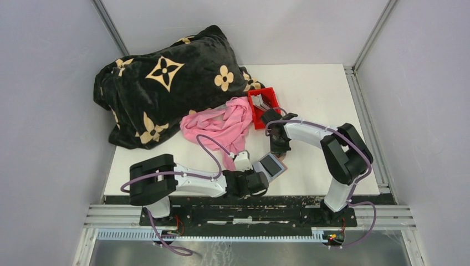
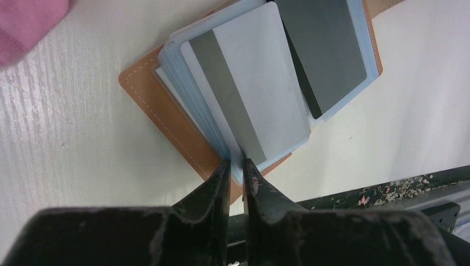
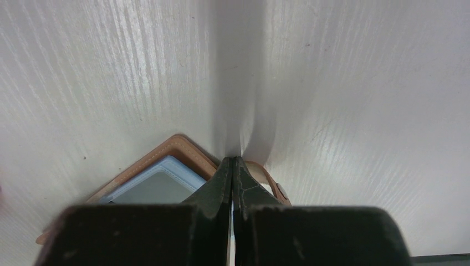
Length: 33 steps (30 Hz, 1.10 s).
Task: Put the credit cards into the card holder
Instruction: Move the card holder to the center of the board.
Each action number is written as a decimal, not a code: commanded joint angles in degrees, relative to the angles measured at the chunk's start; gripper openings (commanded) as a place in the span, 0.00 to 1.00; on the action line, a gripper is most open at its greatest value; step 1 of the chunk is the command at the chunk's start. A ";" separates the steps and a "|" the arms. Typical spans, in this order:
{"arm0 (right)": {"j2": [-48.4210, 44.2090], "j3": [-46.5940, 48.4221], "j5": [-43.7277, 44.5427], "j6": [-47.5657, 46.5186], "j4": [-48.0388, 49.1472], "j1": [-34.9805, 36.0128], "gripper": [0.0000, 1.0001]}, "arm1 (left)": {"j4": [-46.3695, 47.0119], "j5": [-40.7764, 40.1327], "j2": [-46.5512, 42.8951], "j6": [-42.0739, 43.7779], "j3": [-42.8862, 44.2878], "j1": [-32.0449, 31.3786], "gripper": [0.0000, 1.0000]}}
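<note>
The brown leather card holder [image 1: 272,165] lies open near the table's front edge, its pale blue sleeves fanned out. In the left wrist view a white credit card with a grey stripe [image 2: 260,83] sits in one sleeve and a dark grey card [image 2: 327,50] in the one beside it, over the brown leather [image 2: 166,122]. My left gripper [image 2: 237,163] is shut on the lower corner of the sleeves. My right gripper [image 3: 233,160] is shut with nothing in it, its tip down at the holder's far corner [image 3: 166,149] beside the snap tab [image 3: 274,185].
A red plastic bin [image 1: 256,113] stands behind the right gripper [image 1: 280,148]. A pink cloth [image 1: 221,124] lies just left of it, and a black blanket with beige flowers [image 1: 166,83] fills the back left. The table's front edge runs under the left gripper [image 1: 264,176].
</note>
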 commanded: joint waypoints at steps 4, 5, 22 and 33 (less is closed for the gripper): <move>8.40 1.25 -10.42 2.98 7.65 2.63 0.01 | -7.73 -2.91 1.19 -3.81 -1.38 3.97 0.20; 8.86 2.10 -10.49 2.97 7.47 2.62 0.01 | -8.11 -3.08 0.87 -4.24 -1.71 4.02 0.20; 17.01 15.46 -10.77 3.48 4.40 2.97 0.01 | -6.83 -2.35 -1.98 1.17 -4.92 14.56 0.17; 17.64 20.41 -8.87 2.78 2.34 2.96 0.01 | -7.19 -0.21 -3.75 6.80 -2.40 18.63 0.16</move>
